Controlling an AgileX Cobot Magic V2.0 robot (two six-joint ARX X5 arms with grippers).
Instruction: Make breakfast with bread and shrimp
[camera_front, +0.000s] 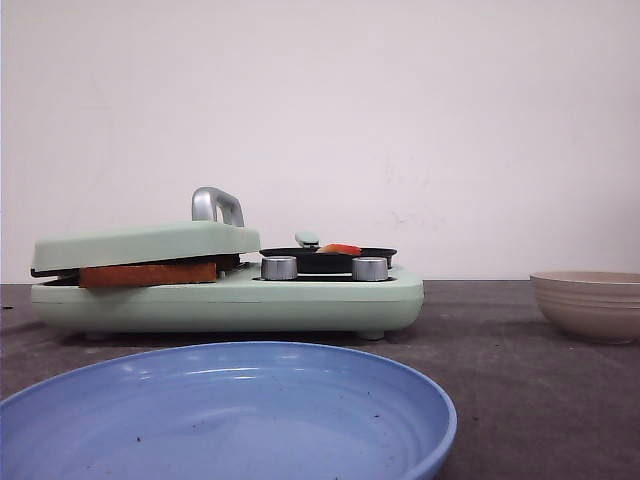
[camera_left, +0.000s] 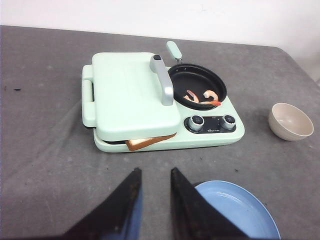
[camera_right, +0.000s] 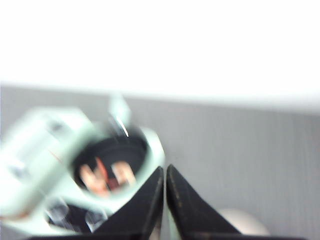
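Note:
A slice of bread (camera_left: 147, 142) pokes its brown crust out from under the lowered lid (camera_left: 132, 90) of the mint-green breakfast maker (camera_front: 230, 300); the front view shows the bread (camera_front: 148, 274) as a brown strip. Orange-red shrimp (camera_left: 202, 96) lie in the small black pan (camera_left: 197, 85) on the maker's right side, with a shrimp (camera_front: 340, 249) just showing above the rim. My left gripper (camera_left: 154, 171) hovers open and empty in front of the maker. My right gripper (camera_right: 165, 167) is shut beside the blurred shrimp (camera_right: 102, 177). Neither gripper shows in the front view.
A blue plate (camera_front: 230, 410) sits nearest the camera, and this blue plate (camera_left: 240, 210) is right of the left fingers. A beige bowl (camera_front: 590, 300) stands right of the maker. Two silver knobs (camera_front: 279, 267) face front. A silver handle (camera_front: 215, 205) tops the lid.

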